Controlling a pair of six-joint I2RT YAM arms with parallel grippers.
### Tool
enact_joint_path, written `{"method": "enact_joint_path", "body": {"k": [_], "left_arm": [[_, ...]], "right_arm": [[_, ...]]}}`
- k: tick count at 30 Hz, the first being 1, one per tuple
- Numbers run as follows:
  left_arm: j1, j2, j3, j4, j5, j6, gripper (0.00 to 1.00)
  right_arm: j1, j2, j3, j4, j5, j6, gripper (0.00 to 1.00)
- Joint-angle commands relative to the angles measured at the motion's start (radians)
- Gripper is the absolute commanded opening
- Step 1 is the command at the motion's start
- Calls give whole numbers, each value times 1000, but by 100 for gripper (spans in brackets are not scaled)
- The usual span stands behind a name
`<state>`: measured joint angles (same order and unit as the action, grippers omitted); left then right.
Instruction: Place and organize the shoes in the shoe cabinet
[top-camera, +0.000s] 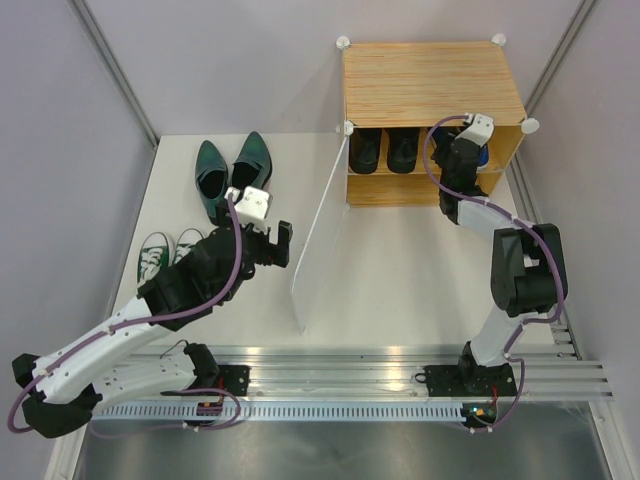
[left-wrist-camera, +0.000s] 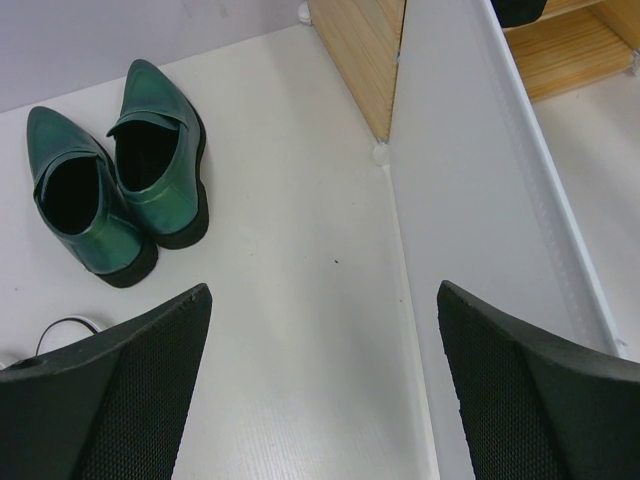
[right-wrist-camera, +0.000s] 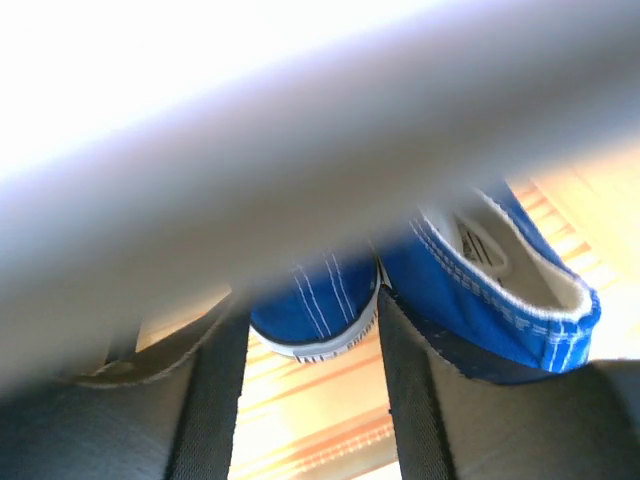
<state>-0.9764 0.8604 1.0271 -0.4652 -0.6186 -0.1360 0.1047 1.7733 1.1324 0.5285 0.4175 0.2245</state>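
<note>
**Left fingers wide apart and empty; right fingers inside the cabinet at the blue sneakers**

Left gripper hovers over the table, jaws spread full, nothing between them. It sits near the open door panel.

Far left on the table: green white-toed canvas sneakers, 2 counted, toes toward the back wall, partly under the left arm. Just behind them: dark green pointed leather shoes, 2 counted, side by side and touching, glossy, black soles, standing upright.

The door panel is translucent white and swung open from the front left corner of the shoe cabinet. The cabinet is a light wood-grain box with white round corner connectors, at the back right of the table.

Upper level, left half: black leather dress shoes, 2 counted, side by side.

Upper level, right half: right gripper reaches in. Blue canvas sneakers, 2 counted in the wrist view, with white stitching and a white rubber edge. One sneaker's end fills the gap between the part-open fingers; cannot tell if it is clamped. The other lies just right of the right-hand finger.
</note>
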Motion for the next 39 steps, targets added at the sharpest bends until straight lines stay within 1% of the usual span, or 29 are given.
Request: {"method": "enact_joint_path", "body": {"k": [1, 5, 7, 8, 9, 11, 16, 18, 28, 33, 39], "left_arm": [[4, 2, -1, 30, 3, 16, 96], [5, 8, -1, 31, 3, 18, 96], [5, 9, -1, 31, 3, 18, 96], [5, 9, -1, 31, 3, 18, 96], [5, 8, -1, 30, 3, 18, 96], [7, 8, -1, 31, 3, 19, 96], [7, 5, -1, 30, 3, 19, 96], [7, 2, -1, 30, 5, 18, 96], [5, -12, 2, 28, 23, 13, 96], [7, -20, 2, 30, 23, 12, 96], [5, -21, 2, 31, 25, 10, 96]], "right_arm": [[3, 11, 27, 103, -21, -42, 56], [4, -6, 7, 159, -95, -45, 49], [4, -5, 18, 156, -118, -45, 40], [4, -3, 23, 153, -144, -45, 38], [4, 0, 29, 140, -157, -44, 31], [4, 5, 50, 125, -183, -42, 28], [4, 2, 58, 105, -183, -36, 6], [3, -3, 63, 91, -189, -27, 1], [3, -100, 84, -8, -267, 56, 1], [4, -127, 93, -58, -267, 85, 1], [4, -147, 83, -76, -258, 101, 0]]}}
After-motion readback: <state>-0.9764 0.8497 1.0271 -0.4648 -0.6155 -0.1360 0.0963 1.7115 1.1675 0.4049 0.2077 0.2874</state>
